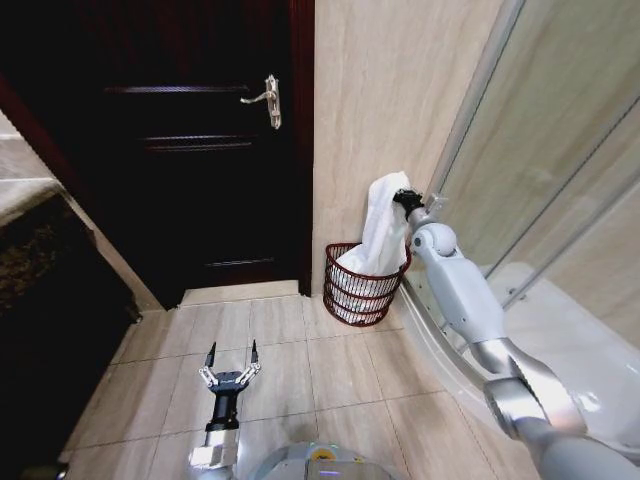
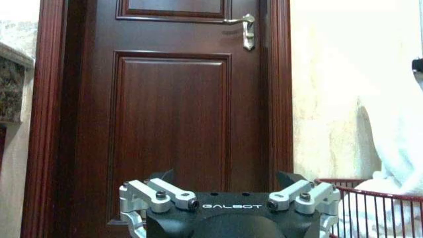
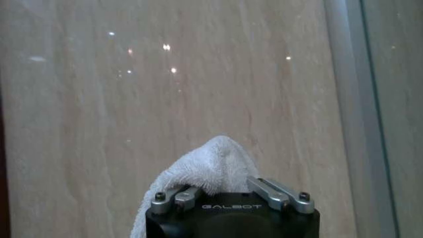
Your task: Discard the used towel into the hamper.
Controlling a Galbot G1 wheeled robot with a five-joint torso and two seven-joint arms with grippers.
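Currently, from the robot's left to its right:
Door: a dark wooden door [image 1: 200, 150] with a metal handle [image 1: 271, 100] is seen shut at the far left of the room.
Left gripper: the left gripper [image 1: 231, 361] is held low over the tiled floor [image 1: 300, 360], its 2 fingers spread wide and nothing held between them.
Hamper: the hamper [image 1: 362, 285] is set on the floor in the corner against the beige wall [image 1: 400, 100], beside the glass shower screen [image 1: 560, 170].
Towel: the white towel [image 1: 383, 232] is hung above the hamper, its lower end already draped inside the basket.
Right gripper: the right gripper [image 1: 405, 198] is closed on the towel's top end, well above the rim.
Risk: if the towel is released from this height, part of it may be left draped over the rim or dropped outside onto the floor, since the cloth is long and the basket is small.
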